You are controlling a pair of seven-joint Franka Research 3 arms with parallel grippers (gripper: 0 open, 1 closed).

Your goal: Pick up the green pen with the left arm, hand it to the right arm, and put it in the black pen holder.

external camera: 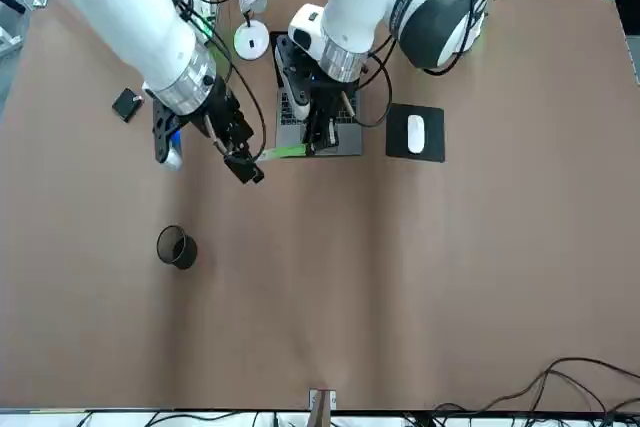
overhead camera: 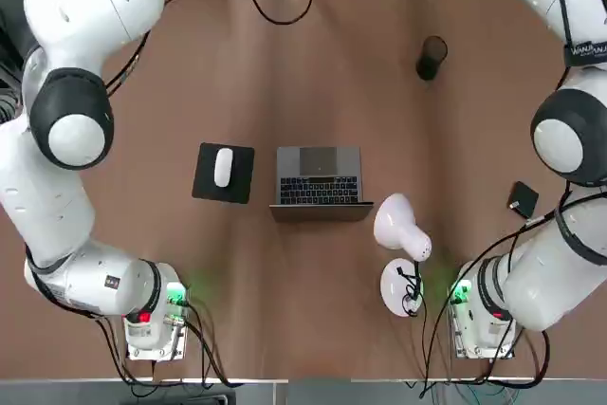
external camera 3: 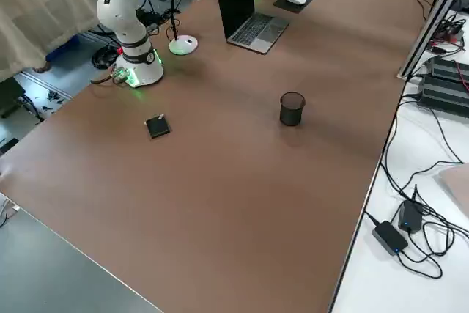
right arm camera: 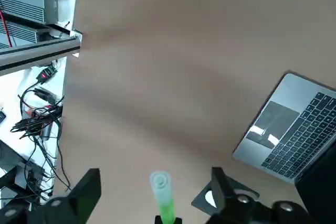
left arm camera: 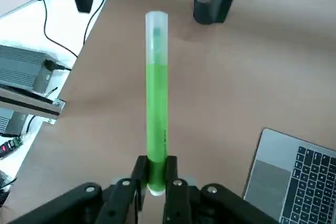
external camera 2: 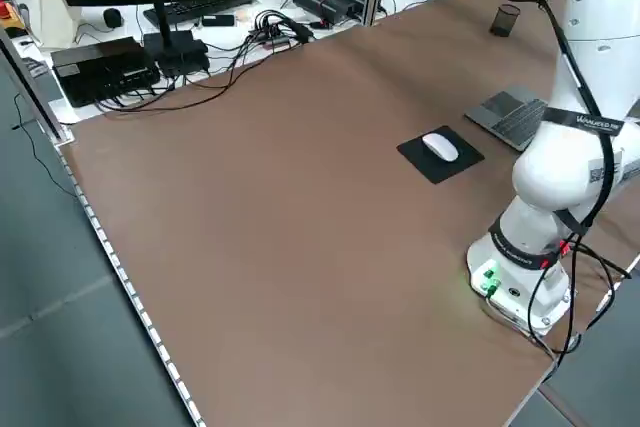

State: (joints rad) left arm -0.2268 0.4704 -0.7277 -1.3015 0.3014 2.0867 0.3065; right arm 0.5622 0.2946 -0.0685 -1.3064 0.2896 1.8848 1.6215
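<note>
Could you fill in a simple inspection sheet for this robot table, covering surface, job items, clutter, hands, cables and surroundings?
Surface: brown tabletop, no spills seen
Job items: green pen in the left hand; black pen holder upright on the table, nothing seen inside
Clutter: laptop, mouse on its black pad, white lamp, small black box
Left hand: closed on the pen
Right hand: open, near the pen's free end
Cables: loose around both arm bases
Surroundings: black boxes and tangled wires on a white side table
</note>
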